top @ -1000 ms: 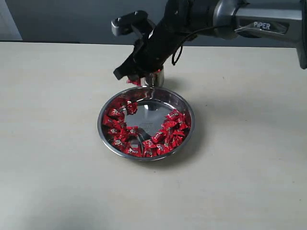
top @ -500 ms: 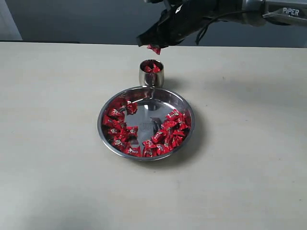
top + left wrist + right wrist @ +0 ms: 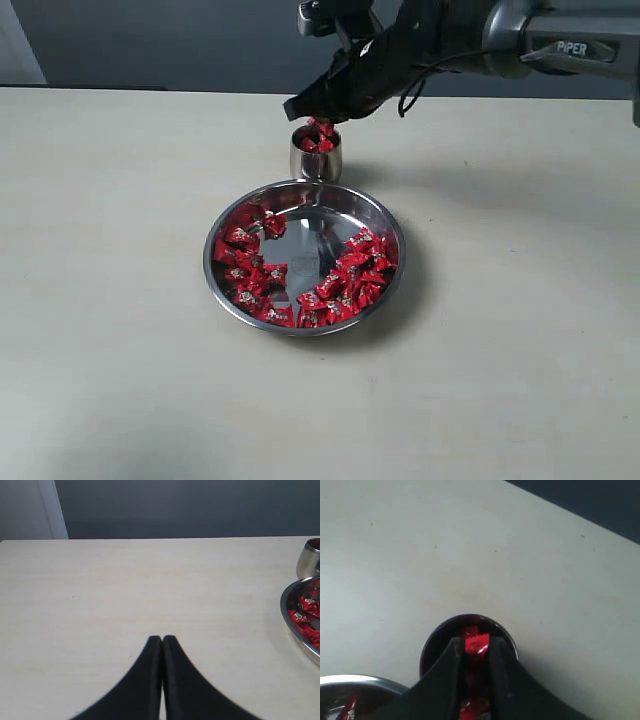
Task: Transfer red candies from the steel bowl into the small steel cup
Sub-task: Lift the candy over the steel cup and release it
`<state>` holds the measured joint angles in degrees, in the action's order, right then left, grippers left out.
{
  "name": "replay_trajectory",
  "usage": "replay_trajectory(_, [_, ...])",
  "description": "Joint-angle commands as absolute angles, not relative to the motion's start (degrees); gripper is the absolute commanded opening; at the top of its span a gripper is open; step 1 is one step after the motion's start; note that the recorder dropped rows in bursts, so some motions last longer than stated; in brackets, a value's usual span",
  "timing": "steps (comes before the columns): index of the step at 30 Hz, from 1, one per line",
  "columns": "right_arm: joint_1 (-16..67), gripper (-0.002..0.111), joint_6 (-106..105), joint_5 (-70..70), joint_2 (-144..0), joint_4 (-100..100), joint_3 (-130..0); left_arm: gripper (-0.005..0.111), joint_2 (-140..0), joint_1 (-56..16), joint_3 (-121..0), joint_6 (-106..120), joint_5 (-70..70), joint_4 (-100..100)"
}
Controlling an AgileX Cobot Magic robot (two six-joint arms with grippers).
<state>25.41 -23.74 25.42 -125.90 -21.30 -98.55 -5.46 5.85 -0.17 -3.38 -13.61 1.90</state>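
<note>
One red candy (image 3: 477, 645) is pinched between the tips of the right gripper (image 3: 476, 642), and it hangs right over the mouth of the small steel cup (image 3: 316, 160). The cup is already piled with red wrappers up to its rim. Seen from the wrist, the fingers (image 3: 451, 661) frame the dark opening of the cup, with the candy bright between them.

The cup stands upright on the table (image 3: 520, 330), just beside the far rim of the steel bowl (image 3: 318, 240). The exterior view doesn't show whether the two touch. Plenty of red candies (image 3: 245, 270) lie in the bowl, in a thick arc along its left side and another cluster at lower right, with bare shiny steel in the middle.

The right arm reaches in from the upper right, dark and angled down toward the cup.

The left gripper (image 3: 162, 641) hovers well above bare table, well off to the side of bowl and cup, with its two black fingers pressed together and nothing between them
</note>
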Motion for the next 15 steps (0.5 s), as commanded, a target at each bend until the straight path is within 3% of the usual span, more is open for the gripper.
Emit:
replay_trajectory(1, [25.2, 0.029, -23.9, 24.4, -125.9, -21.3, -98.6, 0.0, -5.1, 5.6, 0.0, -3.5, -13.4, 2.2])
replay_trajectory(4, [25.2, 0.037, -23.9, 24.2, -125.9, -21.3, -98.6, 0.0, -5.1, 5.6, 0.0, -3.5, -13.4, 2.2])
replay_trajectory(15, [25.6, 0.037, -24.7, 33.1, -125.2, -27.1, -98.6, 0.0, -5.1, 5.6, 0.0, -3.5, -13.4, 2.2])
